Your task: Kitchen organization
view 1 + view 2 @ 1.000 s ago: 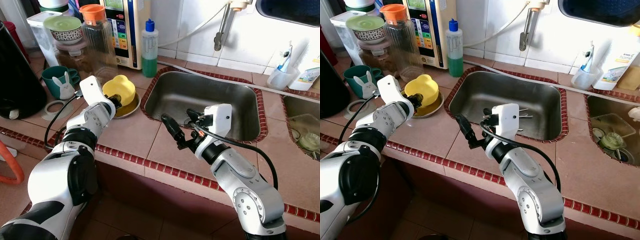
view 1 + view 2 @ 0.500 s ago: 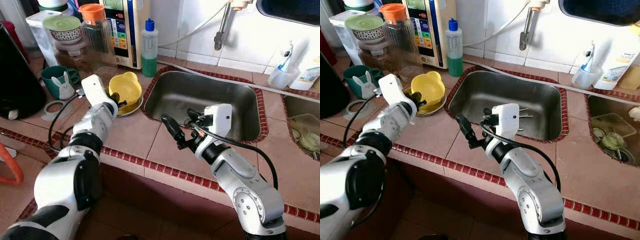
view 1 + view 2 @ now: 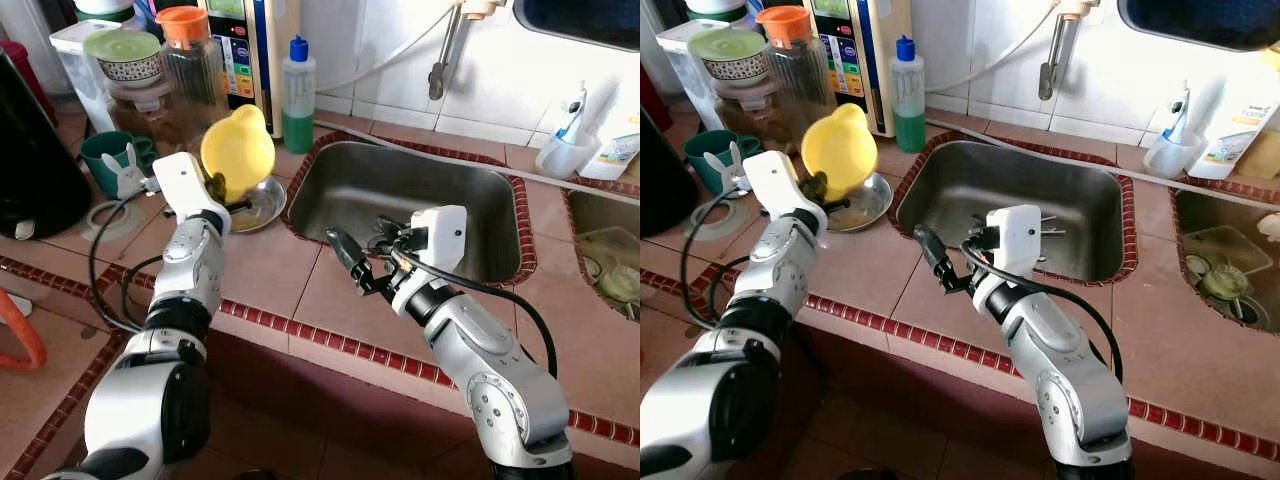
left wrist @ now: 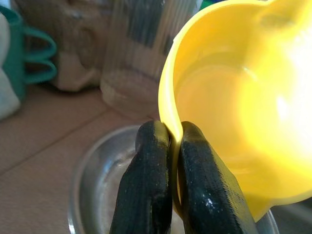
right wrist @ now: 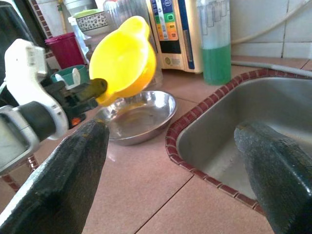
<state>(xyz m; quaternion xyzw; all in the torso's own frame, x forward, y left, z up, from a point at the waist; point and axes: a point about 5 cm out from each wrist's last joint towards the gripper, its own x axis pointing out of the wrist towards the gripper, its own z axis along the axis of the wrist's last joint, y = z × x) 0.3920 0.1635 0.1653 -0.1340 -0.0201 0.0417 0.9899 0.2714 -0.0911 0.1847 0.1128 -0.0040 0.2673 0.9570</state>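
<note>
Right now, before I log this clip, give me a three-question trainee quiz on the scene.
1. True or false: the left end effector grips the yellow bowl by its rim.
2. What lies on the counter under the lifted bowl? A) steel dish B) green mug C) soap bottle
3. Fill in: the right end effector is ____ and holds nothing, at the edge of the sink.

Key: 1 true; 2 A, the steel dish; 3 open.

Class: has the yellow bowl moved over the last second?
Yes. The left gripper has lifted the yellow bowl up off the steel dish, which stays on the counter, and tilted it on edge.
</note>
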